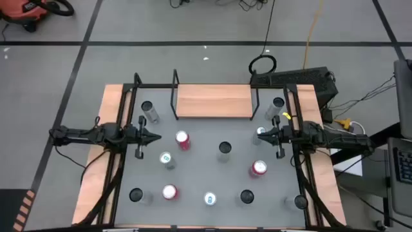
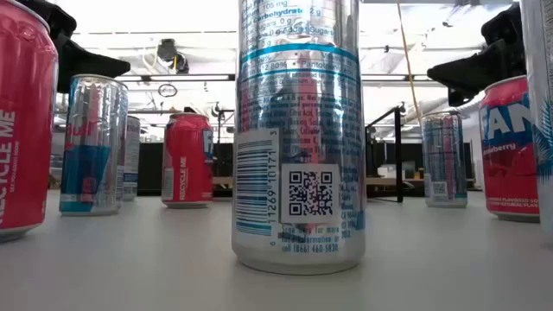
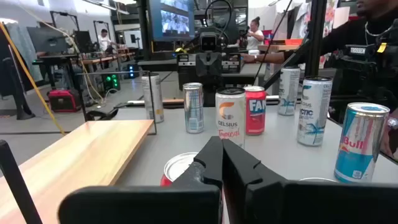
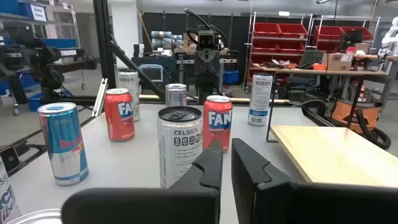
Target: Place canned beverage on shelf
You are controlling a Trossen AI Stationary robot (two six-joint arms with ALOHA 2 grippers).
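Both grippers' fingers closed, empty; shelf [image 1: 213, 100] bare, cans [image 1: 183, 140] on table

Closed left gripper [image 3: 222, 163] faces a Celsius can [image 3: 230, 117] beside the shelf [image 3: 74, 155].

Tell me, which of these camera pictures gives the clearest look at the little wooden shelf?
The high view: it shows the whole shelf, the board and the black rod frames at both ends, with no can on it. The left and right wrist views each catch part of the board. The low view glimpses only a strip behind the cans.
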